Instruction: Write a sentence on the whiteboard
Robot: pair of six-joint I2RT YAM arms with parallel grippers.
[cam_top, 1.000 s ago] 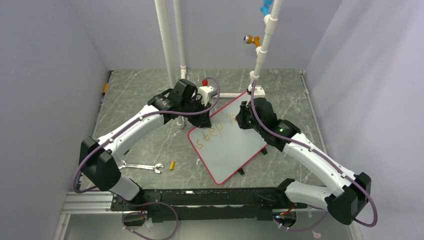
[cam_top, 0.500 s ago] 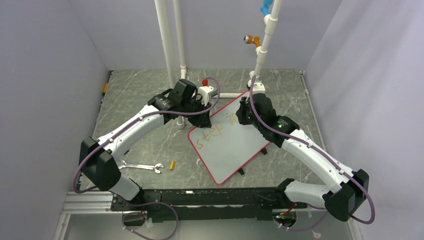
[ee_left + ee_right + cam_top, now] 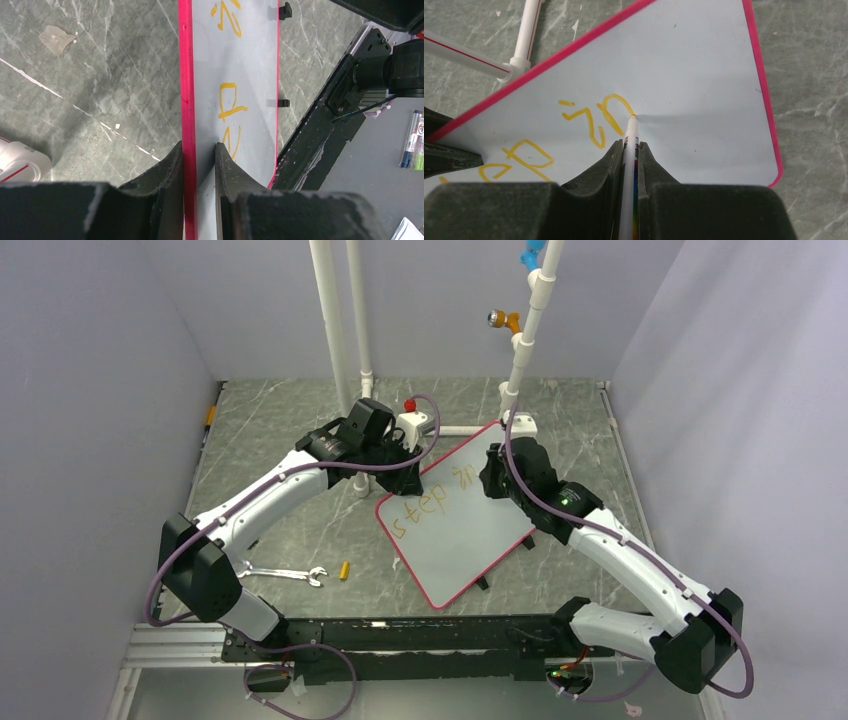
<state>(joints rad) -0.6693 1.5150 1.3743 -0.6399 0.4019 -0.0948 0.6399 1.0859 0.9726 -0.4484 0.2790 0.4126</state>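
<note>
The whiteboard (image 3: 460, 525), white with a red-pink rim, lies tilted on the table's middle. My left gripper (image 3: 199, 152) is shut on the whiteboard's far-left edge (image 3: 187, 100); it also shows in the top view (image 3: 405, 455). My right gripper (image 3: 630, 146) is shut on a white marker (image 3: 630, 150) whose tip touches the board (image 3: 684, 75) at the end of an orange-yellow "n". The sentence (image 3: 428, 502) reads "step in" in orange-yellow letters; part shows in the right wrist view (image 3: 594, 117) and the left wrist view (image 3: 230, 105). The right gripper (image 3: 497, 472) hangs over the board's far right part.
A wrench (image 3: 283, 574) and a small yellow cap (image 3: 344, 570) lie on the table left of the board. White pipes (image 3: 340, 330) stand at the back, one (image 3: 524, 35) beyond the board's edge. Two black clips (image 3: 283, 102) sit on the board's near edge. Spare markers (image 3: 413, 137) lie off-table.
My right gripper moved slightly back and forth over the board's upper right as the marker drew; the letters after "step" grew into "in". The left arm and board have stayed put.
</note>
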